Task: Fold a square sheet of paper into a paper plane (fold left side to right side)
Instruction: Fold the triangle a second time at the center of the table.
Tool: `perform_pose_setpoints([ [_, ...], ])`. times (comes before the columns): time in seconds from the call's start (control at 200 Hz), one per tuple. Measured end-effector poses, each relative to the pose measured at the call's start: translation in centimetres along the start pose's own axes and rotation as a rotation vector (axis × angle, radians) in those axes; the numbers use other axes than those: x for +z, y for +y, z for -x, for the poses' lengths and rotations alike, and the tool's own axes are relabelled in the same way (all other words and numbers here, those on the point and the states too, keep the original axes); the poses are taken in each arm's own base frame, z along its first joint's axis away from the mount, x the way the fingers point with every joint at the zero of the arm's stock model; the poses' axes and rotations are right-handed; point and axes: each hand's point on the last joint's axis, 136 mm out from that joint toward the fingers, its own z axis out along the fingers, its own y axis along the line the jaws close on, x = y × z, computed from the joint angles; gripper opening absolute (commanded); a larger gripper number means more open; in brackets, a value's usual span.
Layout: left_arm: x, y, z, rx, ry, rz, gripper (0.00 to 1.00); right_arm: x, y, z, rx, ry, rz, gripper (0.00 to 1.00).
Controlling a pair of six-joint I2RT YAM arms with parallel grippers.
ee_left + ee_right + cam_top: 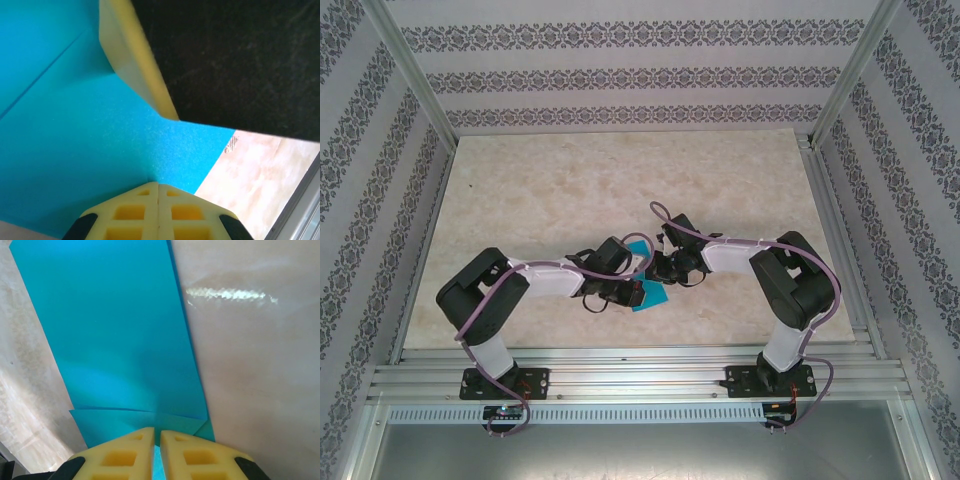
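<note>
On the tabletop [570, 180], the left claw [158, 185] is clenching on the cyan sheet of paper [120, 330], and the right claw [157, 431] is partly open at its folded edge.

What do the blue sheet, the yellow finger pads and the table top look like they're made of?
Blue sheet: thin matte paper, holding sharp creases. Finger pads: probably moulded yellow plastic or rubber, with square pockets. Table top: glossy, marble-patterned, likely laminate; it mirrors a light.
</note>
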Motion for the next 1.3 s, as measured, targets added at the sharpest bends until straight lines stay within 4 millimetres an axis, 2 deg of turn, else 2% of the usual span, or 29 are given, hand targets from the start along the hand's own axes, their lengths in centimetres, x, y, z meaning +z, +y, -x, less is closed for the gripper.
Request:
perform_pose_setpoints([
  [0.27,-0.4,0.0,-0.8,0.04,-0.012,-0.007,0.02,0.1,0.1,0.0,0.002,0.009,0.004,0.15],
  [0.709,-1.2,-0.3,-3.7,0.08,0.061,0.009,0.02,0.2,0.1,0.0,0.003,0.014,0.003,0.15],
  [0.844,-1.9,-0.2,-5.2,0.066,0.099,0.015,0.01,0.1,0.3,0.0,-0.002,0.011,0.007,0.16],
  [0.944,-3.2,0.0,-5.9,0.029,0.116,0.016,0.03,-0.3,0.3,0.4,-0.02,-0.009,-0.002,0.19],
  [0.999,-4.5,-0.1,-5.0,0.001,0.078,0.002,0.04,-0.7,0.1,0.7,-0.025,-0.03,-0.02,0.21],
  [1.049,-5.9,0.0,-3.6,-0.023,0.024,-0.014,0.09,-1.2,-0.1,1.0,-0.028,-0.048,-0.037,0.24],
  [1.154,-8.7,0.9,-0.7,-0.095,-0.097,-0.036,0.26,-3.1,0.0,1.8,-0.04,-0.098,-0.053,0.28],
  [1.214,-9.5,1.5,0.5,-0.136,-0.143,-0.048,0.33,-4.3,0.4,2.3,-0.051,-0.134,-0.05,0.3],
  [1.299,-9.6,1.9,1.6,-0.181,-0.173,-0.072,0.37,-6.1,0.7,3.2,-0.061,-0.185,-0.044,0.32],
])
